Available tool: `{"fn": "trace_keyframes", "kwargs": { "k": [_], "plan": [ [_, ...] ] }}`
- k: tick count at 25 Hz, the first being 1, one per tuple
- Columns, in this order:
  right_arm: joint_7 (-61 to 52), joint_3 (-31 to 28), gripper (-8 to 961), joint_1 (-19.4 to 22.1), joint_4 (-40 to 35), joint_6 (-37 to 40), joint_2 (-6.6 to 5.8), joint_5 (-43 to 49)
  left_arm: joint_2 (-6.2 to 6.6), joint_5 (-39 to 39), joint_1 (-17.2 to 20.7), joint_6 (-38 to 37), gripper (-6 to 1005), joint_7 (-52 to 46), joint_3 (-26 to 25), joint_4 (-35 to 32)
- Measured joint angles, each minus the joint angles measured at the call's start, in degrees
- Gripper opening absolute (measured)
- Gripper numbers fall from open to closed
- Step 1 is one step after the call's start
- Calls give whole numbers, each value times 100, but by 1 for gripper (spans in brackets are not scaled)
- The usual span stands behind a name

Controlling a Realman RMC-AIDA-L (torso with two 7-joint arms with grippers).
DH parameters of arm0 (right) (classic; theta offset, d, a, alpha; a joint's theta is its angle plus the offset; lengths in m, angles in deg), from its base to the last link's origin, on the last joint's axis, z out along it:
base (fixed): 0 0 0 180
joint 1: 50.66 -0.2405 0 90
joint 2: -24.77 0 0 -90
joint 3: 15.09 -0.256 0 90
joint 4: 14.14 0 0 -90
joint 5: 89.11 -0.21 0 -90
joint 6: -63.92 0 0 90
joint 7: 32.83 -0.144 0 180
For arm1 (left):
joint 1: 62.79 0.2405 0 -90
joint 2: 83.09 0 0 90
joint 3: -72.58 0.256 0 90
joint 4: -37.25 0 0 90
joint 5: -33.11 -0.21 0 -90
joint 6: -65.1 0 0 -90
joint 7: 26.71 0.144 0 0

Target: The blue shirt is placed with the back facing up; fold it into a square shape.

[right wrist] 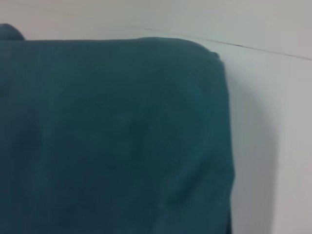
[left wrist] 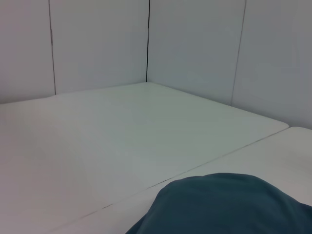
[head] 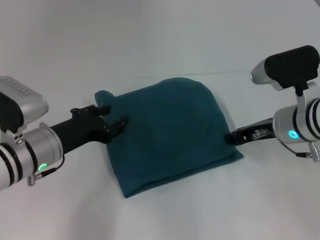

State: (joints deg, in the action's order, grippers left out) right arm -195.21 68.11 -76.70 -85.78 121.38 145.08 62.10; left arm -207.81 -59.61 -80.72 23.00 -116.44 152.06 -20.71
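Already folded into a compact, roughly square packet, the dark teal-blue soft fabric shirt (head: 172, 132) lies mid-table on the white tabletop (head: 165, 35). One small flap protrudes at its far left corner; tidying that appears to be all that remains. No containers are present. The left gripper (head: 119, 125) hovers over the packet's left edge, the right gripper (head: 231, 137) touches its right edge; the left set of fingers is partly open, but whether the right set is open or closed cannot be told.

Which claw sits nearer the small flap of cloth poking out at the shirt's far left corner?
Left. The left claw hovers over the blue shirt at its left edge, just beside that flap. The right claw is at the opposite edge, across the whole shirt.
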Motion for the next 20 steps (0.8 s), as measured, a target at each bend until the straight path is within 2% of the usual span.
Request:
{"fn": "trace_keyframes", "kwargs": {
  "k": [6, 14, 20],
  "plan": [
    [166, 6, 459, -34, 143, -59, -5, -140, 0, 0, 0, 0, 540, 0, -3, 11],
    [247, 179, 94, -8, 151, 1, -6, -191, 0, 0, 0, 1, 539, 50, -3, 13],
    [247, 362, 33, 12, 114, 108, -5, -200, 0, 0, 0, 9, 539, 56, -2, 19]
  ]
}}
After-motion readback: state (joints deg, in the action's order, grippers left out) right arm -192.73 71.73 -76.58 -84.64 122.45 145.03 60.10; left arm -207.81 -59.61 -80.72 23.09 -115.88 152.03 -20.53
